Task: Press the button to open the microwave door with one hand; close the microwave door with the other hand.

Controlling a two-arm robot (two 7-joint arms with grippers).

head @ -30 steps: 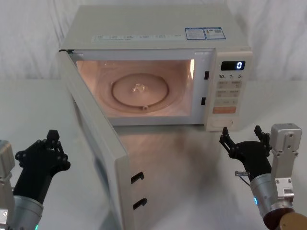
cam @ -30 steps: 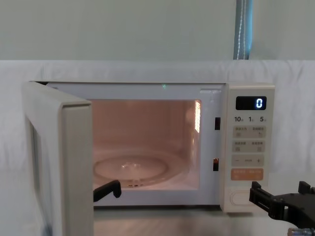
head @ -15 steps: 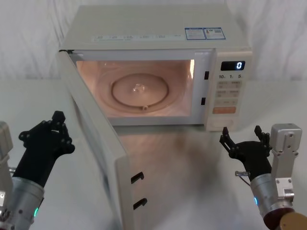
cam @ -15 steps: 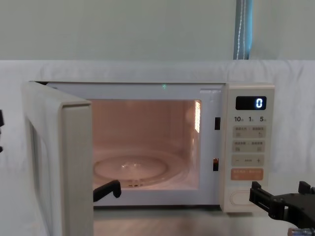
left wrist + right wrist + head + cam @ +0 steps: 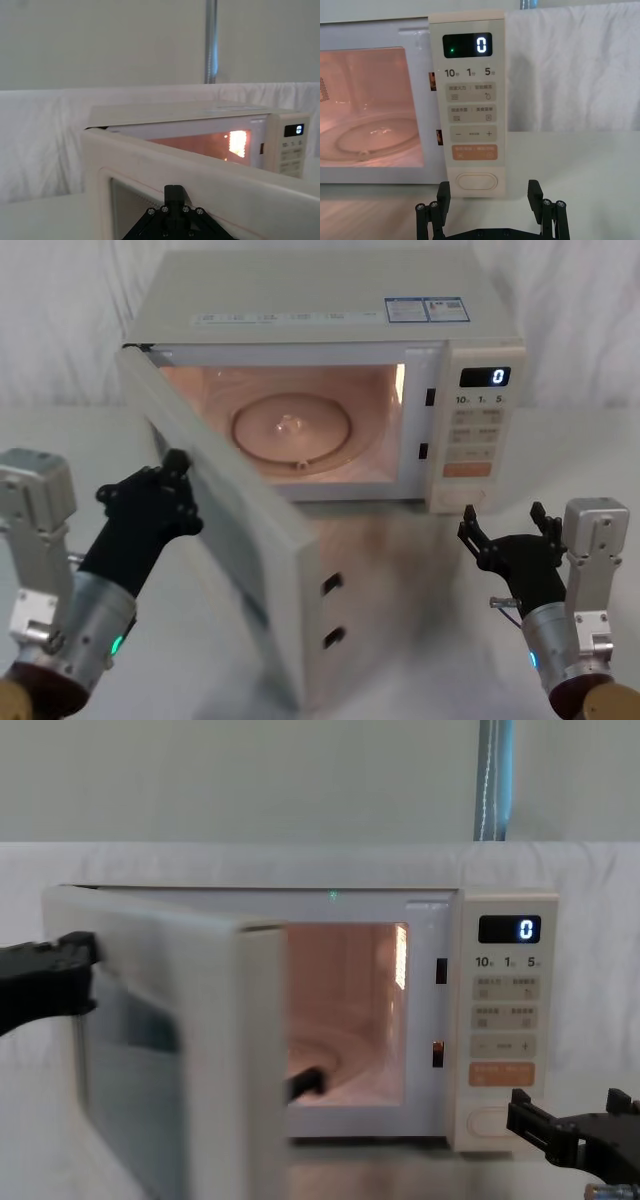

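The cream microwave door (image 5: pixel 240 540) stands part open, swung out on its left hinge, with the lit cavity behind it. My left gripper (image 5: pixel 165 485) presses against the door's outer face near the window (image 5: pixel 130 1030), its fingers together; it also shows in the chest view (image 5: pixel 60 970) and in the left wrist view (image 5: pixel 172 192) against the door (image 5: pixel 225 185). The plain cream button (image 5: pixel 477 181) sits at the bottom of the control panel (image 5: pixel 470 497). My right gripper (image 5: pixel 489 200) hovers open just in front of and below it, not touching (image 5: pixel 508 535).
The microwave (image 5: pixel 320 300) stands at the back of a white-draped table (image 5: pixel 420 640). An orange key (image 5: pixel 474 152) and small labelled keys lie above the button, under a display reading 0. Two latch hooks (image 5: pixel 330 610) stick out of the door's free edge.
My left gripper has moved forward and right onto the door's outer face, and the door has swung part way toward the cavity. The right gripper has stayed put.
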